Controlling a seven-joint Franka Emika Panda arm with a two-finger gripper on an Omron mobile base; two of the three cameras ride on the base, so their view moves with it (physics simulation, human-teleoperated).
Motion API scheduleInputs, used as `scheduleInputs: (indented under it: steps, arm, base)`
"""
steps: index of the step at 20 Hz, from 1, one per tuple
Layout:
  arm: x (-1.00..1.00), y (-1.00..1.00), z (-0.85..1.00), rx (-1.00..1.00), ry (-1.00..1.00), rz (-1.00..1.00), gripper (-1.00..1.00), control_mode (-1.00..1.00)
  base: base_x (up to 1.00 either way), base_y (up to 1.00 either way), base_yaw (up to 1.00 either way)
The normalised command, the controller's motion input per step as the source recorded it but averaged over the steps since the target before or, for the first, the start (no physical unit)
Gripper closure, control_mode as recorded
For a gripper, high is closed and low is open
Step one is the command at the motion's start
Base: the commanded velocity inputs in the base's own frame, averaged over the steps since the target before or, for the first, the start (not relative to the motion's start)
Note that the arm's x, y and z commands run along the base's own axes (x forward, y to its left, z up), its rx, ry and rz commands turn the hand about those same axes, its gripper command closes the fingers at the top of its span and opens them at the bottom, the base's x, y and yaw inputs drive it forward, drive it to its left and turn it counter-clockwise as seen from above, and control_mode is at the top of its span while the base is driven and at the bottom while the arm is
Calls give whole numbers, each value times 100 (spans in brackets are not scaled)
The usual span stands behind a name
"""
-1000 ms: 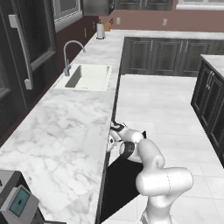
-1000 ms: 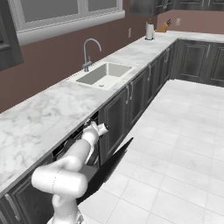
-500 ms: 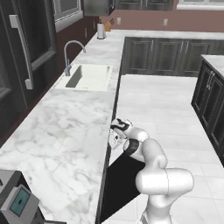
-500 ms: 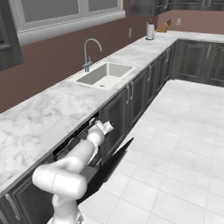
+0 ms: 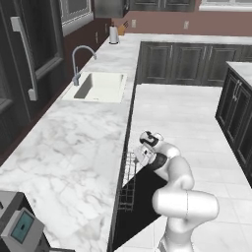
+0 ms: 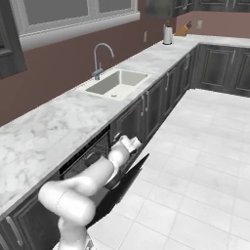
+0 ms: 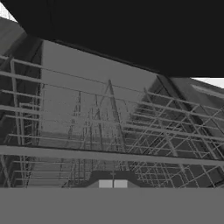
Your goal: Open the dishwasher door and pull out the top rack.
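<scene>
gripper (image 5: 140, 155) at top rack (image 5: 128, 181) front, dishwasher door (image 5: 142, 197) below

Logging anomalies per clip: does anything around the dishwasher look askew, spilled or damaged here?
Nothing stands out. The flat black dishwasher door hangs open below the white marble counter, and the light grey wire-grid top rack sticks out level past the counter edge. The rack's bars look straight in the hand view.
</scene>
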Motion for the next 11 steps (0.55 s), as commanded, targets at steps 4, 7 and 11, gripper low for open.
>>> scheduleInputs:
  steps: [4,7,11]
  arm:
    - [-75,-81,-57,-9,0,-19,100,-100]
    - [-72,-72,-56,-11,0,-20,100,-100]
    - [-71,-69,-51,-12,0,-20,100,-100]
  base:
    - [0,0,0]
    - [0,0,0]
    - [0,0,0]
